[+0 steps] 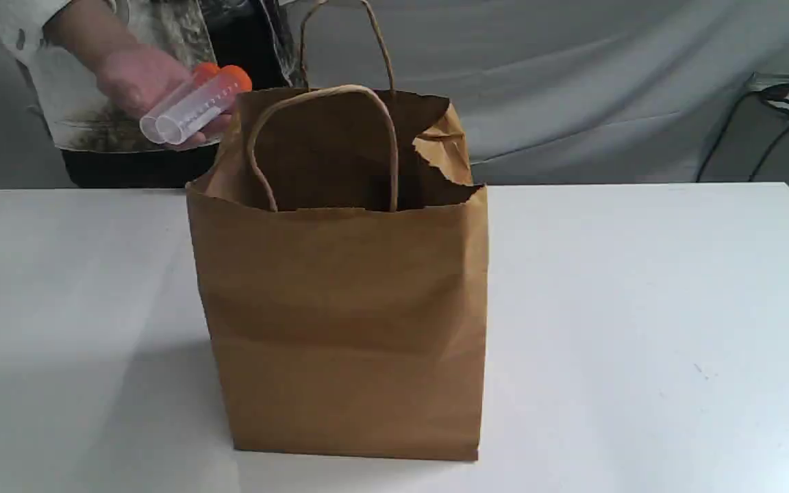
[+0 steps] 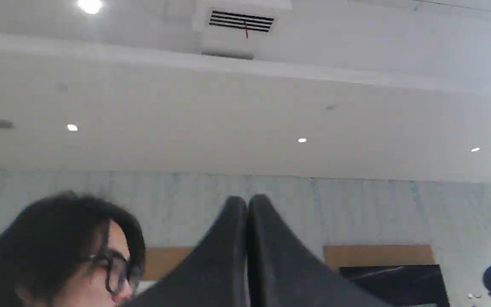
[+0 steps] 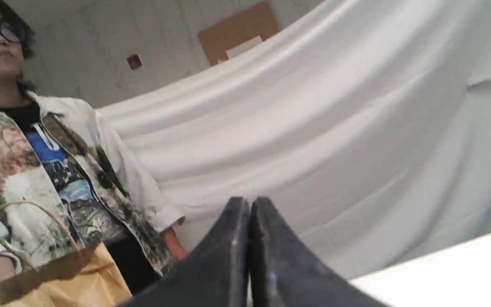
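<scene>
Brown paper bag stands upright and open near the middle of the white table. We note two twisted-paper handles, the near one arching over the mouth, and a torn, folded-in flap at the far right corner of the rim. A person's hand holds two clear tubes with orange caps side by side, tilted, just beside the bag's upper left rim and clear of the table; we cannot tell whether they touch the paper. Neither robot arm shows in the exterior view. In the left wrist view the left gripper points toward the ceiling, fingers pressed together with nothing between them; a person with glasses is in frame near it. In the right wrist view the right gripper likewise has its fingers together and empty, well apart from the bag. A white cloth backdrop hangs behind the table; black cables lie at the far right.
</scene>
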Controlling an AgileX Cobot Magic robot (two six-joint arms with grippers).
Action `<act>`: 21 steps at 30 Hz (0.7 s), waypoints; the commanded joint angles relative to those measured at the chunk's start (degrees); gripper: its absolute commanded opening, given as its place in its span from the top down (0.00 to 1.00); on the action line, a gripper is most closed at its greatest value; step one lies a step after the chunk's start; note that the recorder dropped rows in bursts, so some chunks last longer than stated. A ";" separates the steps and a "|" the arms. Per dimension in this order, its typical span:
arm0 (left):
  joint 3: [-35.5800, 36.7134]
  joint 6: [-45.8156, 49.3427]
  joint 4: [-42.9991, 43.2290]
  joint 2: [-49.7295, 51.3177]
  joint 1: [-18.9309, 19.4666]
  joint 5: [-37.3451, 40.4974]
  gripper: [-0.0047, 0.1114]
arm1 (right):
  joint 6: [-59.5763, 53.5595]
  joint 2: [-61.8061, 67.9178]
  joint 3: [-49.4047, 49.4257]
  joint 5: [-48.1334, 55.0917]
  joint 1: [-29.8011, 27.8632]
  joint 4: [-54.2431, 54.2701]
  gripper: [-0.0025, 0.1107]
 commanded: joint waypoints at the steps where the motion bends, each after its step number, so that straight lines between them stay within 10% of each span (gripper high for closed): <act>1: -2.12 -8.09 0.47 3.72 -0.30 5.53 0.96 | 0.11 -0.11 0.20 4.92 0.21 -0.39 0.98; 13: -10.97 -35.96 26.31 14.16 -0.30 24.33 0.96 | 0.11 -0.11 0.20 7.13 0.21 -0.39 0.98; 18: -10.97 -31.66 29.58 14.53 -2.84 28.69 0.96 | 0.11 -0.11 0.20 7.13 0.21 -0.39 0.98; 21: -10.97 -20.55 42.75 14.53 -3.64 16.21 0.96 | 0.11 -0.11 0.20 7.61 0.21 -0.39 0.98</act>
